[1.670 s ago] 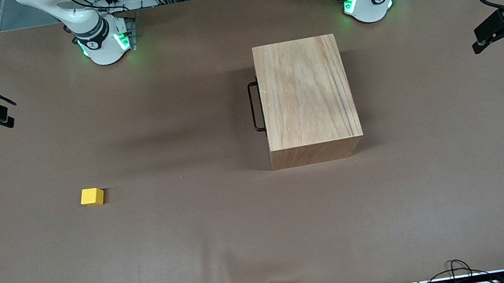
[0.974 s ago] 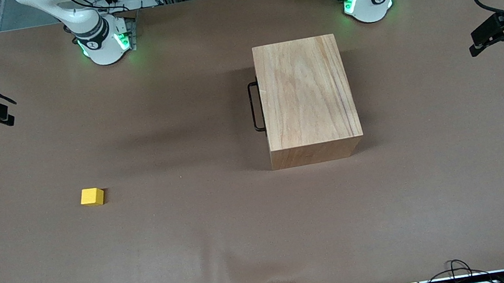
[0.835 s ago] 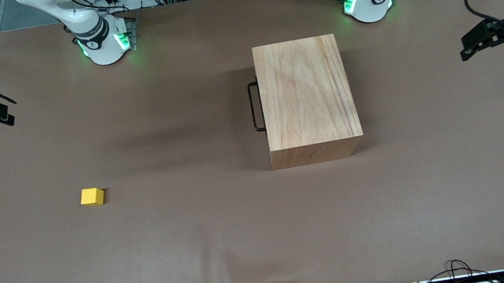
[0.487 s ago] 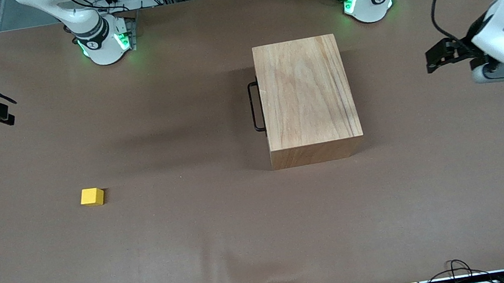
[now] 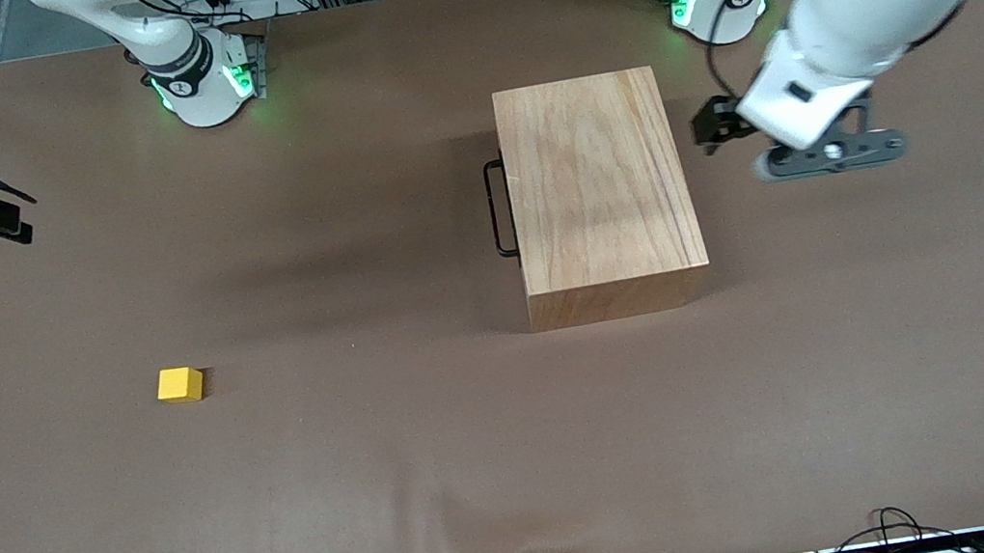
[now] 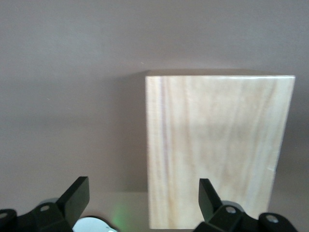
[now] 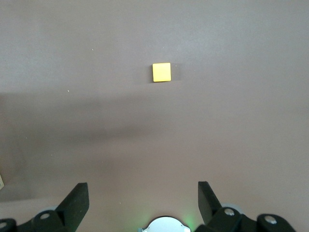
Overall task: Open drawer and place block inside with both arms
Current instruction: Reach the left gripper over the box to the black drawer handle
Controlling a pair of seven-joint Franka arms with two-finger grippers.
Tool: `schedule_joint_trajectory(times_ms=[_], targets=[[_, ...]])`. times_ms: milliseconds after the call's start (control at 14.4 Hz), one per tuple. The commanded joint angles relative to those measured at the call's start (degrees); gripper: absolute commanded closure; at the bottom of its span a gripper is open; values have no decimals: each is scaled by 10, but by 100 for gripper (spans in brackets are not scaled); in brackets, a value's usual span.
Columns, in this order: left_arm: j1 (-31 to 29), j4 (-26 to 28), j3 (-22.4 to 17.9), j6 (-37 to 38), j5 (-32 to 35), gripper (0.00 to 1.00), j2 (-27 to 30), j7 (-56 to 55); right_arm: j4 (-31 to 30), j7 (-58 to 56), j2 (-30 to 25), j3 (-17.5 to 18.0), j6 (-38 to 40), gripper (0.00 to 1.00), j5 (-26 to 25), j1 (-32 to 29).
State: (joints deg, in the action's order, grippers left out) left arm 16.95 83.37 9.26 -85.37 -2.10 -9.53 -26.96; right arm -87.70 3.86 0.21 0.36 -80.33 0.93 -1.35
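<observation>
Light-wood box cabinet [image 5: 601, 192] sits mid-tabletop, its thin black wire handle [image 5: 498, 208] facing the right arm's end; the left gripper [image 5: 709, 127] hangs beside its handle-less side. The left wrist view shows jaws wide. The right gripper [image 7: 140, 203], waiting at the tabletop's edge, has wide jaws, with the small yellow cube [image 7: 161, 72] well apart.

High front camera faces both bases; wrist cameras look down at table [image 5: 387, 487].
</observation>
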Motion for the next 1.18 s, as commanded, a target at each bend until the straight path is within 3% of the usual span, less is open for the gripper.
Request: schedule_joint_trajectory(times_ms=[0,557,1114], targets=[[35,-34,-3,-3,1,0,-39,-62,-8,-1,-10,-2,3,0,5,-1],[181,-61,-9,-80,27,0,-136,-257,-15,-1,-8,-2,-2,0,1,2],[263,-72,-11,-170,76,0,-208,-367,-16,-1,-10,0,1,0,1,4]])
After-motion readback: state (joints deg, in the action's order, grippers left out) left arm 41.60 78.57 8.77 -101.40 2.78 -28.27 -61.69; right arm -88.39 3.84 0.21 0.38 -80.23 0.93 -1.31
